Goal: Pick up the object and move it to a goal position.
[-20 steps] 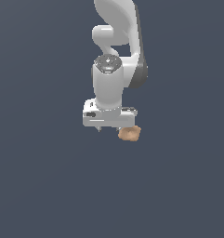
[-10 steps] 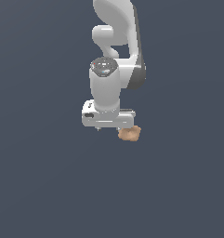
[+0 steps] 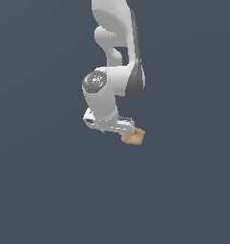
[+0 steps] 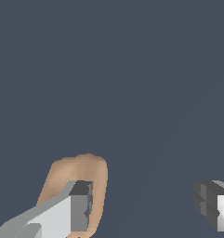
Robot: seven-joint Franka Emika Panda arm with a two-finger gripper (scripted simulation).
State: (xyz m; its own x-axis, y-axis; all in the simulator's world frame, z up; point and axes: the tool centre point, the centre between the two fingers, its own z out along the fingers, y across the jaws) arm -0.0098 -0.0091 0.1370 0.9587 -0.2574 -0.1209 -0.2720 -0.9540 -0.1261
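Note:
The object (image 3: pixel 133 138) is a small tan-orange lumpy block lying on the dark floor. In the exterior view it sits just off the lower right corner of the white hand. My gripper (image 3: pixel 122 132) is still above the object, and the hand hides its fingers there. In the wrist view my gripper (image 4: pixel 146 204) is open, with its fingers (image 4: pixel 81 207) set far apart. The object (image 4: pixel 85 169) shows behind and around one finger, and that finger covers part of it. The wide gap to the other finger is empty. I cannot tell whether that finger touches the object.
A plain dark blue-grey floor (image 3: pixel 49 190) fills both views. The white arm (image 3: pixel 114 43) comes down from the top of the exterior view above the object.
The wrist has swung toward the exterior view's left and tilted, and the hand has dropped a little. The object has not moved.

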